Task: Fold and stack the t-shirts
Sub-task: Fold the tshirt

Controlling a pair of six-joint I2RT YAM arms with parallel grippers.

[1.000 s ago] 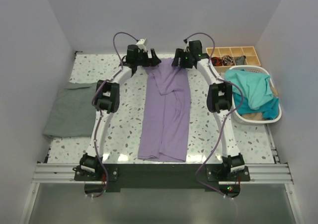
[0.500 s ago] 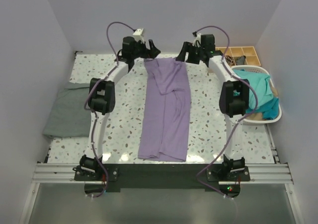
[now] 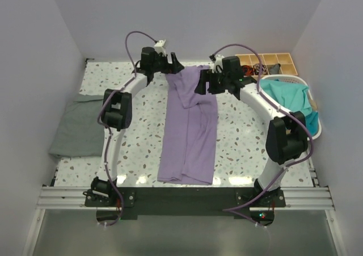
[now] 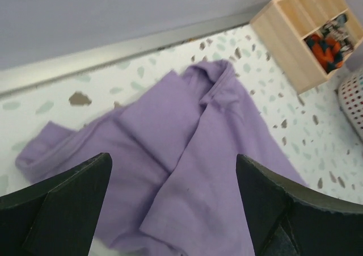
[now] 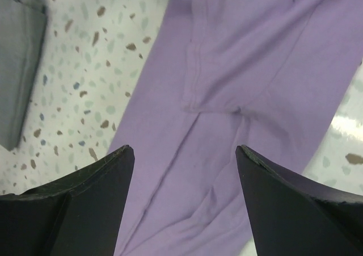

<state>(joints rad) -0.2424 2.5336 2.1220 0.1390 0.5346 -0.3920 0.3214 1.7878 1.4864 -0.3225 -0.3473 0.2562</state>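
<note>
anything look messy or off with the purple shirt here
Yes: the purple shirt is folded into a long strip, but its far end is rumpled, with a flap lying crooked across it. Nothing looks torn or spilled.

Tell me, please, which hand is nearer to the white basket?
Right. The right hand hovers over the lavender t-shirt's right edge, on the white basket's side; the left hand is at the shirt's far left corner.
</note>
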